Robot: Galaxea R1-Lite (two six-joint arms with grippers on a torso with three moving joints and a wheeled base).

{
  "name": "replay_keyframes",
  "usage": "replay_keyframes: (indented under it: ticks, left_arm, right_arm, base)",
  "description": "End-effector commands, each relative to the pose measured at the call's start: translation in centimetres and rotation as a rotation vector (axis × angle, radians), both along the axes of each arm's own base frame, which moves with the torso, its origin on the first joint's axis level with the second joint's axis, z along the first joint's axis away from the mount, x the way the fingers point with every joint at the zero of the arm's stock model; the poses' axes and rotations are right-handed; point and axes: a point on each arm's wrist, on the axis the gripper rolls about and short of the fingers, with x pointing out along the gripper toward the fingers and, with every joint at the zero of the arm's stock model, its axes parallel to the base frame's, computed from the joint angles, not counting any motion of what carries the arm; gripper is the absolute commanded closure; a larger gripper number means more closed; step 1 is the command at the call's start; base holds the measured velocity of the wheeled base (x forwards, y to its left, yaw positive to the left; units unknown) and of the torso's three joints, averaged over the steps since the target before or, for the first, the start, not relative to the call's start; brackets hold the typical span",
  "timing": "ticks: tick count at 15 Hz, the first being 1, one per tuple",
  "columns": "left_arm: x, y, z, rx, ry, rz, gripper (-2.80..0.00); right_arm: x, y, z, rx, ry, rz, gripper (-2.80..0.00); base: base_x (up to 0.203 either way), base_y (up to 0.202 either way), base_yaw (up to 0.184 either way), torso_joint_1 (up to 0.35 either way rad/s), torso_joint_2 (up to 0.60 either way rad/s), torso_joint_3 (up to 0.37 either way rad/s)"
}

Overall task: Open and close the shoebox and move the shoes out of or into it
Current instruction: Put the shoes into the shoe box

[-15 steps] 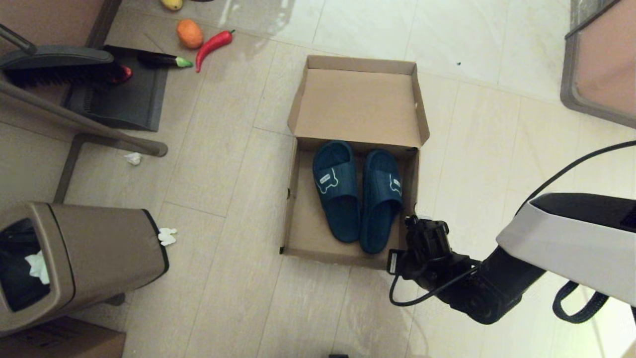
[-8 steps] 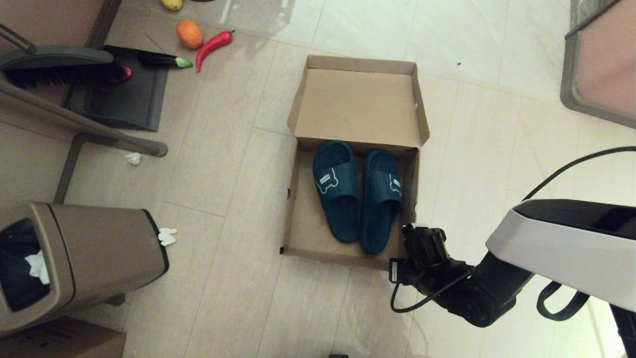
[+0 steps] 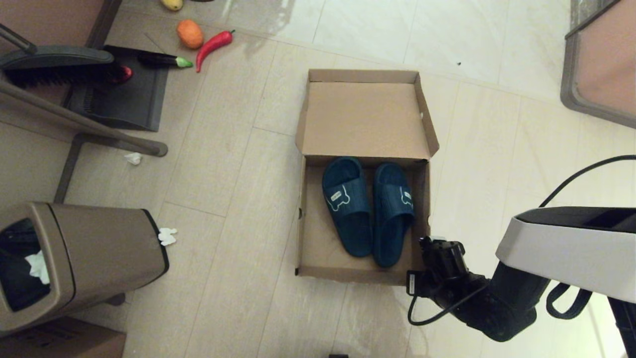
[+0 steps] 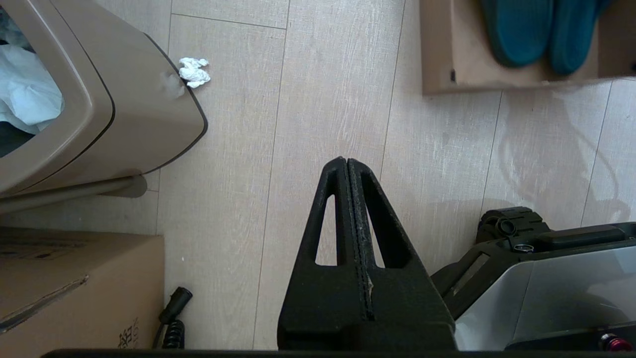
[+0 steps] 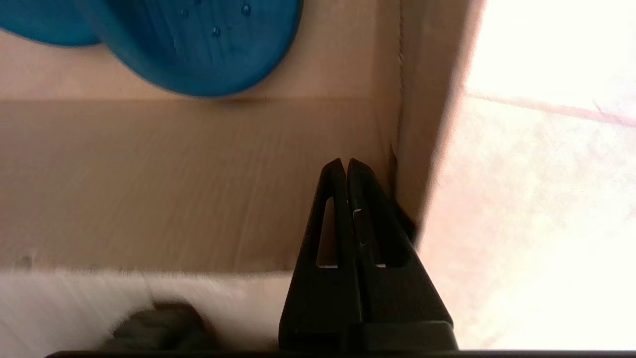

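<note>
The brown cardboard shoebox lies on the floor with its hinged lid folded back flat. Both navy slide shoes lie side by side inside it, one on the left and one on the right, white bear logos up. My right gripper is shut at the box's near right corner. In the right wrist view its tips rest against the inside of the near wall, with a shoe heel beyond. My left gripper hangs shut and empty over bare floor, with the box's near left corner ahead of it.
A brown trash bin stands at the left, with white paper scraps beside it. A dustpan, a brush and toy vegetables lie far left. A cardboard carton sits near left and furniture far right.
The shoebox, with the shoes in it, has slid toward me and to the right. My right gripper moved the same way at its near right corner.
</note>
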Motion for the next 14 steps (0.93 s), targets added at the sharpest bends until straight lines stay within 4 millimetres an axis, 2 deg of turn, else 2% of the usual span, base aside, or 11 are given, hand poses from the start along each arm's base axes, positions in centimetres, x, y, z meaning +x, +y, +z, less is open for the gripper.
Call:
replay_keyframes:
  ticks: [1,6,9,12,14]
  left_arm:
    - [0.0,0.0,0.0,0.000,0.002,0.000,0.00]
    - [0.0,0.0,0.0,0.007,0.000,0.001,0.00]
    - [0.0,0.0,0.0,0.007,0.000,0.002,0.00]
    - [0.0,0.0,0.0,0.007,-0.001,0.002,0.00]
    - [0.0,0.0,0.0,0.007,0.000,0.004,0.00]
  right_arm:
    - [-1.5,-0.7,-0.6,-0.014,0.019,0.000,0.00]
    - [-5.9,-2.4,-1.1,-0.047,-0.016,0.047,0.00]
    - [-7.9,-2.9,0.6,-0.047,-0.068,0.095,0.00]
    - [-7.6,-2.5,2.8,-0.010,-0.155,0.147,0.00]
    - [-6.2,-1.9,2.9,-0.026,-0.180,0.164,0.00]
  base:
    - [0.000,0.000,0.000,0.000,0.00,0.000]
    - [0.000,0.000,0.000,0.000,0.00,0.000]
    - [0.000,0.000,0.000,0.000,0.00,0.000]
    - [0.000,0.000,0.000,0.000,0.00,0.000]
    - [0.000,0.000,0.000,0.000,0.00,0.000]
